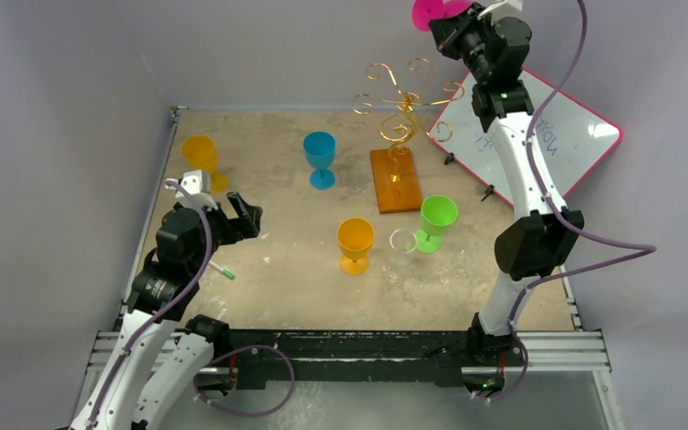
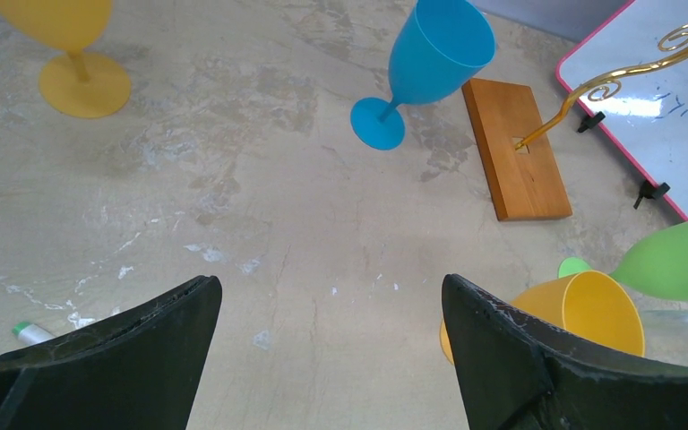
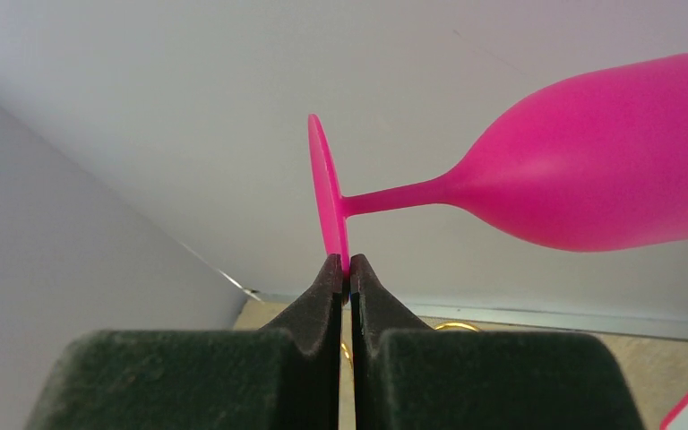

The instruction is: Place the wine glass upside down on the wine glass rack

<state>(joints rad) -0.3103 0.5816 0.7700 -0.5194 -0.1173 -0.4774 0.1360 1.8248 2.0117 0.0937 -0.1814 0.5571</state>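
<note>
Our right tool [image 3: 347, 265] pinches the pink wine glass [image 3: 591, 157] by its foot; left tool [image 2: 329, 291] wide. We'd ease gently toward the rack [image 1: 400, 107], seven o'clock.

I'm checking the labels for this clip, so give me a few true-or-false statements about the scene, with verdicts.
1. The right gripper pinches the pink wine glass by the edge of its foot. True.
2. The left gripper is shut on a glass. False: it is open and holds nothing.
3. A glass hangs on the wine glass rack. False: its arms are bare.
4. The pink-framed whiteboard sits right of the rack in the top view. True.
</note>
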